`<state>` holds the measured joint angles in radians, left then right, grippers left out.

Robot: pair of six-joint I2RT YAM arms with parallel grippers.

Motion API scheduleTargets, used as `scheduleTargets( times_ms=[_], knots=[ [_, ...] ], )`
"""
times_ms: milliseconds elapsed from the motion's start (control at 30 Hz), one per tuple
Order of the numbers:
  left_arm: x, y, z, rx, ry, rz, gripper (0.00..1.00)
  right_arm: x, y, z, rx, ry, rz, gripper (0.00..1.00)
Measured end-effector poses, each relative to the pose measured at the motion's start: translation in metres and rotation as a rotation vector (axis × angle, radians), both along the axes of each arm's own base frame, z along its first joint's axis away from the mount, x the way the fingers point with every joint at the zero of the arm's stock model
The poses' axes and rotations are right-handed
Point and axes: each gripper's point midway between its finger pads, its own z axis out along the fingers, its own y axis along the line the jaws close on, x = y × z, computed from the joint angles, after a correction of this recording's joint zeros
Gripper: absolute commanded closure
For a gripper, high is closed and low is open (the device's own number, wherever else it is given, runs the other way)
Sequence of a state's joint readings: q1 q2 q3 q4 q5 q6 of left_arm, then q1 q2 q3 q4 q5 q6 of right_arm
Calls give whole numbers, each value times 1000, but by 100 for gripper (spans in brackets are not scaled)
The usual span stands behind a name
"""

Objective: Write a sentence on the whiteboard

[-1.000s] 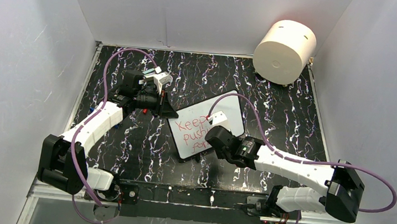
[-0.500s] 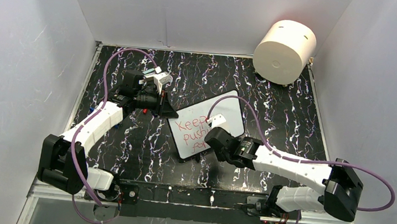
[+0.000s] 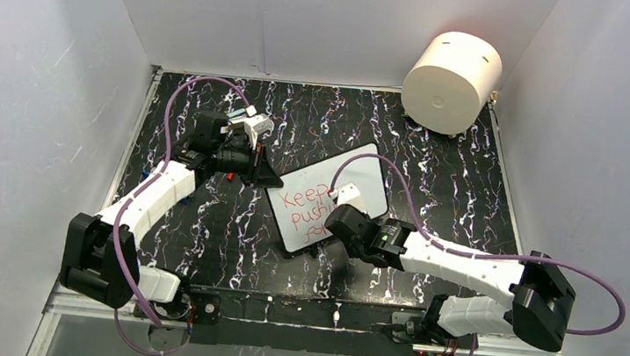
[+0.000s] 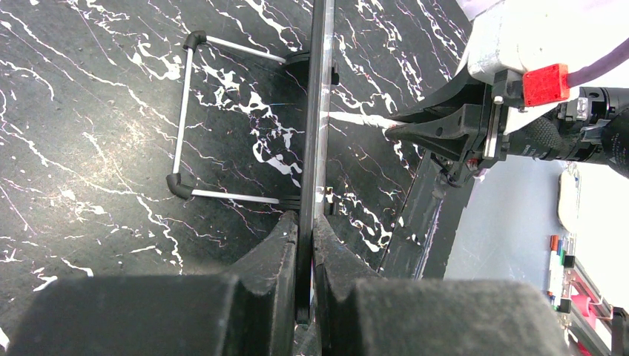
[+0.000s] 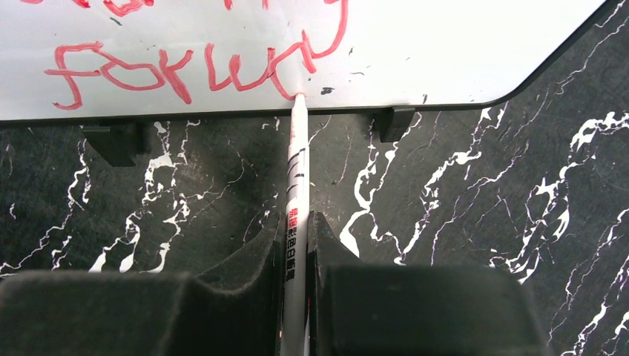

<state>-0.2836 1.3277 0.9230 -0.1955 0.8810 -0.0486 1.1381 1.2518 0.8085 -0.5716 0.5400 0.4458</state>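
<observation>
The whiteboard [image 3: 365,176] lies tilted mid-table, with red words [image 3: 301,209] in three slanted lines, partly hidden by my right arm. In the right wrist view the board [image 5: 460,52] shows "forw" and a part-drawn letter [image 5: 170,70]. My right gripper [image 5: 297,226] is shut on a white marker [image 5: 297,159] whose tip touches the board near its lower rim. My left gripper [image 4: 305,226] is shut on the board's black edge [image 4: 317,111]; it sits at the board's far-left corner [image 3: 265,177]. The right gripper [image 3: 335,218] hovers over the writing.
A cream cylinder [image 3: 450,83] stands at the back right corner. White walls close in the black marbled table [image 3: 435,182] on three sides. A wire stand [image 4: 185,119] sticks out from the board's back. The arm bases sit on the near rail [image 3: 297,313].
My right gripper has shifted slightly nearer and lower at the bottom line of writing. The left arm and the board have not moved.
</observation>
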Motion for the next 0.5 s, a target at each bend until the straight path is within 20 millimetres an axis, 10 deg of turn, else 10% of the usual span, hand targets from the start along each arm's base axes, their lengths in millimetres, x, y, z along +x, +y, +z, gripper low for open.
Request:
scheduleTargets(
  times_ms=[500],
  knots=[
    [0, 0, 0, 0, 1, -1, 100, 11, -2, 10, 13, -59, -23, 100]
  ],
)
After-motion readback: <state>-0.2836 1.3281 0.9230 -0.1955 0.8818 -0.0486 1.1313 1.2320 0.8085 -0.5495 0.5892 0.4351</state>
